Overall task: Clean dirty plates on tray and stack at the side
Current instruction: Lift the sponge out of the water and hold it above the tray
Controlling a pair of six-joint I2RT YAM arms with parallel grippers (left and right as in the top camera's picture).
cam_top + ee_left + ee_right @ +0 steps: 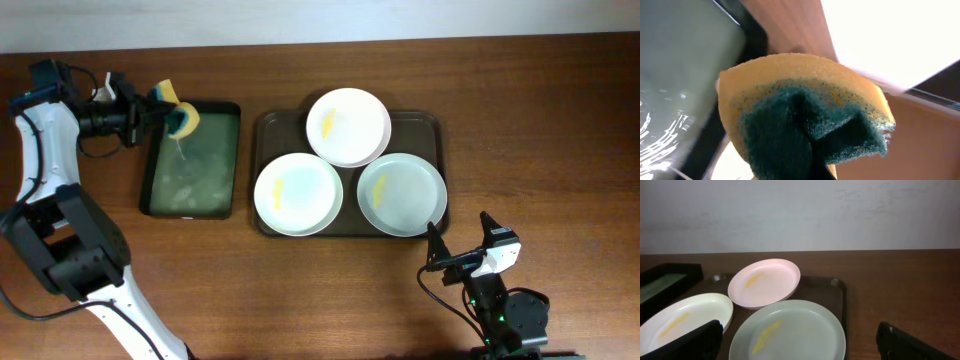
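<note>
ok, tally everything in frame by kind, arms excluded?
plates: 3
tray: 1
basin: 1
sponge: 1
Total: 6

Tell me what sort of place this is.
Probably a robotics lab bench set up for dishwashing practice, not a real kitchen: a wooden table, a tray of yellow-smeared plates, a basin of greenish liquid, and the left gripper holding a sponge.
</note>
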